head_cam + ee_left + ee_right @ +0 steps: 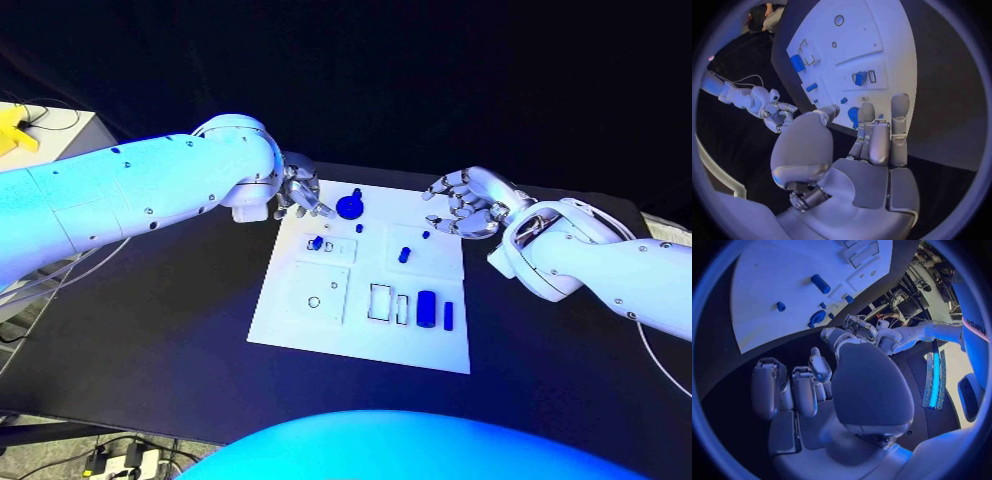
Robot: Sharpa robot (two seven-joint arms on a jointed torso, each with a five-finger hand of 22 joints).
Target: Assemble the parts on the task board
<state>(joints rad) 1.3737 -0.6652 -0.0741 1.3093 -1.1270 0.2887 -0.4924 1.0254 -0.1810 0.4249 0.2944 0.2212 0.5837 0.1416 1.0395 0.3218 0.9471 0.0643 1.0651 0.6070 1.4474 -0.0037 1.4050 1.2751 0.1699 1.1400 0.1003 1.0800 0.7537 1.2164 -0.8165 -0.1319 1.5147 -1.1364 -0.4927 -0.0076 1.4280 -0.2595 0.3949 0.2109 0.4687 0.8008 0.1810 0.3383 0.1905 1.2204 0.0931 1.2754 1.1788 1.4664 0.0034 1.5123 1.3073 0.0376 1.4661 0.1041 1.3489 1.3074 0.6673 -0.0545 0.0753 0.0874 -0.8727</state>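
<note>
Arms enter the head view from both side edges and stay apart near the far end of the task board (289, 320), the white plate lying in the middle of the black table (144, 360). The left arm (130, 195) comes in from the left edge, angled up and to the right, and its left hand (299, 190) hangs at the board's upper left corner with the fingers pointing down toward the plate. In the left wrist view the left hand (857, 150) has its fingers straight and pressed side by side, thumb apart from them, holding nothing; their tips sit just before a round blue part (853, 116) at the board's far edge. That same round blue part (351, 207) sits in the head view just right of the left hand, apart from it.

The right arm (606, 275) comes from the right edge, and the right hand (464, 203) hovers at the board's upper right corner, fingers curled loosely inward and apart, with nothing in them. The right wrist view shows the right hand (836, 390) above the dark table, short of the board.

Other blue parts lie on the board: a small peg (404, 254) mid-plate, a rounded block (426, 309) and a thin bar (449, 315) at lower right.
</note>
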